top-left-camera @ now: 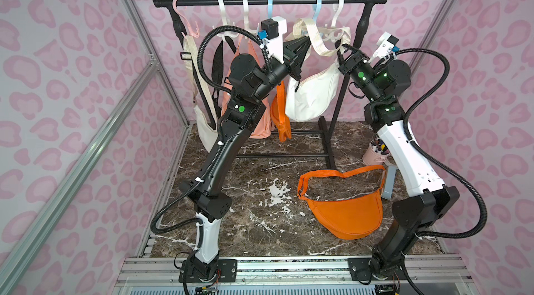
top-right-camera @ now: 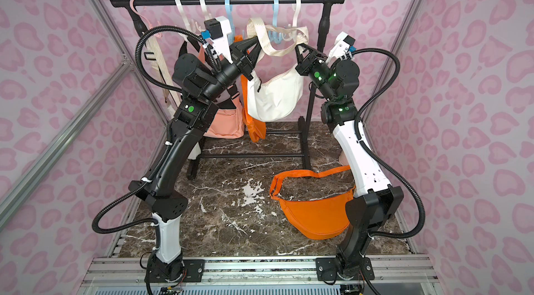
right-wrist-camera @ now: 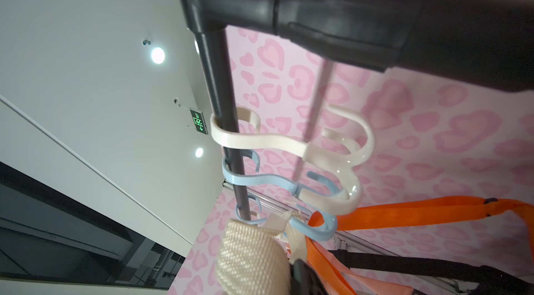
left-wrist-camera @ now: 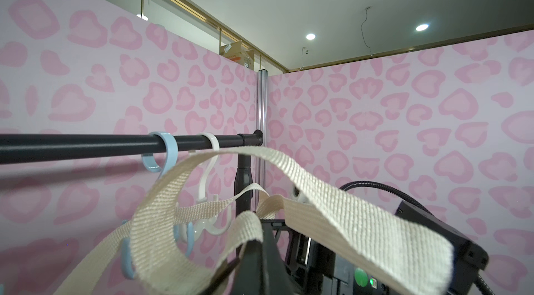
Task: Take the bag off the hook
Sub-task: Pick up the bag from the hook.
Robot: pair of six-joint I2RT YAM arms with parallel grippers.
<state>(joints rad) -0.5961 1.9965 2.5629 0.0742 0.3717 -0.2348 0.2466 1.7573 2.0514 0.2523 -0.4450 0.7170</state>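
Note:
A white crescent bag hangs below the black rail, its cream woven strap looped up beside a blue hook and a white hook. My left gripper is shut on one end of the strap. Shut on the other end is my right gripper. I cannot tell whether the strap still rests in the blue hook's prongs.
More bags hang to the left on the rail: a cream one, a peach one and an orange one. Another orange bag lies on the marble table. A pink cup of pens stands by the right arm.

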